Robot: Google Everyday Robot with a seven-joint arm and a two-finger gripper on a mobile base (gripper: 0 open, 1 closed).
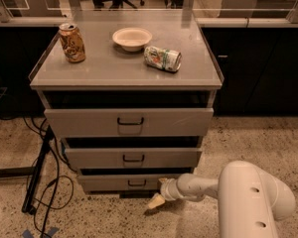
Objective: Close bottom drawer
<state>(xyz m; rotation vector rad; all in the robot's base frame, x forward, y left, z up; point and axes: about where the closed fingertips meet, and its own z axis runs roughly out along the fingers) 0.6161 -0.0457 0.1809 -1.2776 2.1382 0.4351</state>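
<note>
- Three-drawer cabinet (104, 66); the bottom drawer (131, 183) sits lowest, a thin dark gap above its front
- end effector (156, 200) hangs low beside that front's right end, near the floor (104, 218); spread wide

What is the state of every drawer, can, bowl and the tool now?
bottom drawer, almost shut, thin dark gap above front
middle drawer, slightly open
top drawer, slightly open
brown can, upright
green can, lying on its side
bowl, upright, empty
tool, low before the bottom drawer's front, right side
</note>
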